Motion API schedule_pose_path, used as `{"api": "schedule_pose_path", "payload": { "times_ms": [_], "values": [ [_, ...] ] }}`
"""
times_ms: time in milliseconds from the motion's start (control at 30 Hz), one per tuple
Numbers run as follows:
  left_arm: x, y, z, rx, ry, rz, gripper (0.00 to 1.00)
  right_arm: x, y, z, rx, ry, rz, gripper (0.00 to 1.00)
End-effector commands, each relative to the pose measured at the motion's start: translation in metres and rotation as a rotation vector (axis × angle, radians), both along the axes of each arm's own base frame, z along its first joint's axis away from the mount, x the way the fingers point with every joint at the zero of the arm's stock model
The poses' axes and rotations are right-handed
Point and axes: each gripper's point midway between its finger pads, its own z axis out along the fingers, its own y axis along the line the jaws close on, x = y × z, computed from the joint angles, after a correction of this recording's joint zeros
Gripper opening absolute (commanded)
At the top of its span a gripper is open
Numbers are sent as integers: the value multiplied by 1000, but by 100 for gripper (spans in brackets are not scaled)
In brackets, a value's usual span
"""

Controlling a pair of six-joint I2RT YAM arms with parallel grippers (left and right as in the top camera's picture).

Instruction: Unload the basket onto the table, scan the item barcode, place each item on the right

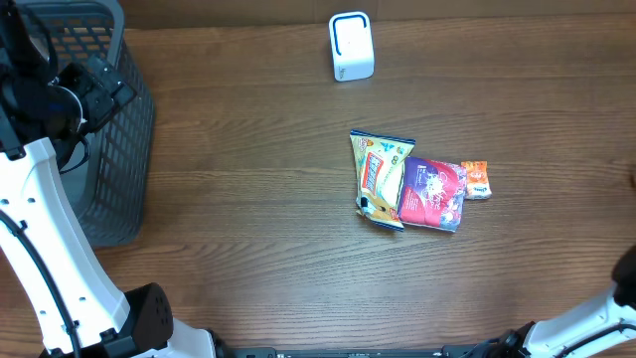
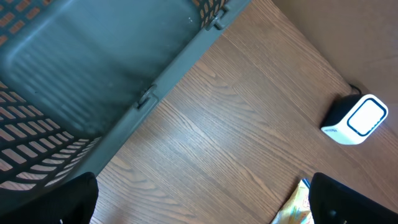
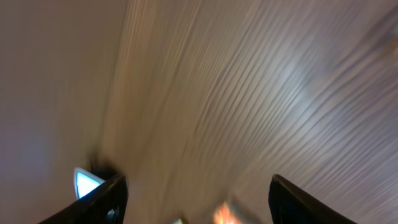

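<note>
You see a yellow packet [image 1: 378, 174], purple packet [image 1: 433, 194], orange sachet [image 1: 477, 180], white blue-ringed scanner [image 1: 351, 46], grey lattice basket [image 1: 129, 149], brown woodgrain tabletop [image 1: 248, 149].

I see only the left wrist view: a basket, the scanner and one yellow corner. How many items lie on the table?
Observer: Three, seen from overhead: a yellow bag, a purple bag and a small orange sachet, close together.
Operator: Do they overlap?
Observer: The purple bag seems to lie on the yellow bag's edge.
Operator: Does the right hand hold anything?
Observer: No. Its wrist view is blurred, but the right hand is open and empty.
</note>
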Motion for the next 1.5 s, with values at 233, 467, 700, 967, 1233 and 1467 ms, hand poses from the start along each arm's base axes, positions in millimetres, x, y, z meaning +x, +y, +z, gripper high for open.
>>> {"api": "schedule_pose_path", "payload": {
  "times_ms": [233, 467, 700, 967, 1233, 1467],
  "values": [
    [-1, 0, 2, 9, -5, -14, 100, 17, 224, -42, -78, 106, 781, 59],
    [-1, 0, 2, 9, -5, -14, 100, 5, 340, -90, -198, 183, 964, 23],
    [-1, 0, 2, 9, -5, -14, 100, -14, 414, -145, -236, 237, 916, 13],
    [-1, 0, 2, 9, -5, -14, 100, -57, 456, -222, -272, 385, 910, 7],
    [-1, 0, 2, 9, -5, -14, 100, -89, 527, -214, -213, 328, 1124, 4],
    [-1, 0, 2, 9, -5, -14, 100, -69, 568, -142, -173, 168, 1262, 12]
  ]
}}
